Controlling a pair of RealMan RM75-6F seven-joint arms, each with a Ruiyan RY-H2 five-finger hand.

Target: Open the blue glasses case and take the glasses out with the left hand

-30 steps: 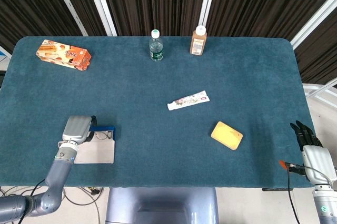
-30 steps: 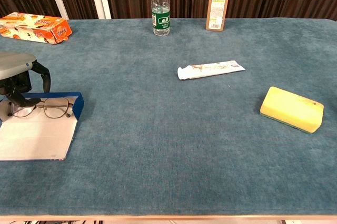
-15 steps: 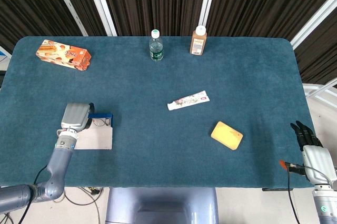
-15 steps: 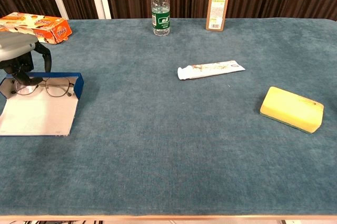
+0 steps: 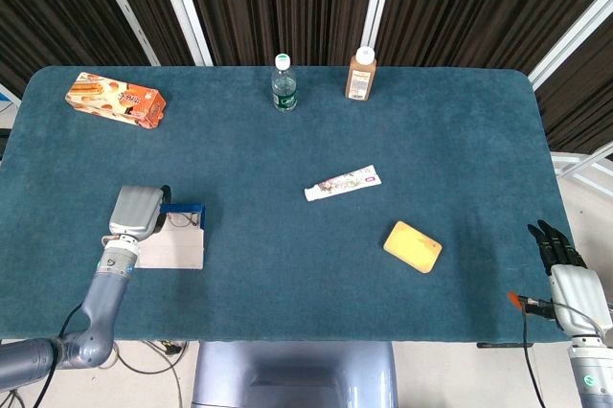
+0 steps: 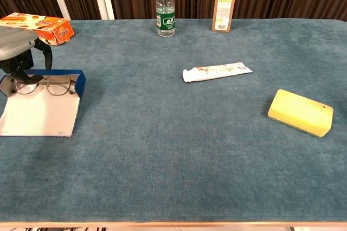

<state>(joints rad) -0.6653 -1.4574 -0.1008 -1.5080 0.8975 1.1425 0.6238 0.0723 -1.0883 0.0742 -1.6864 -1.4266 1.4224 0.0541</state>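
The blue glasses case (image 6: pixel 38 114) lies open at the table's left, its white lid flat toward the front edge and its blue tray (image 5: pixel 183 210) behind. Thin-rimmed glasses (image 6: pixel 47 85) sit in the tray. My left hand (image 6: pixel 17 44) hangs over the case's left end, fingers curled down and pinching the blue back wall of the case. In the head view the left hand (image 5: pixel 136 212) covers that end of the case (image 5: pixel 172 245). My right hand (image 5: pixel 562 257) is off the table's right front corner, fingers straight and apart, holding nothing.
An orange snack box (image 5: pixel 116 100) lies at the back left. A water bottle (image 5: pixel 283 83) and a brown bottle (image 5: pixel 360 74) stand at the back edge. A toothpaste tube (image 5: pixel 342 182) lies mid-table, a yellow sponge (image 5: pixel 413 246) to its front right.
My left hand has moved away from the front edge, and the open case with the glasses has shifted along with it. The right hand has not moved.
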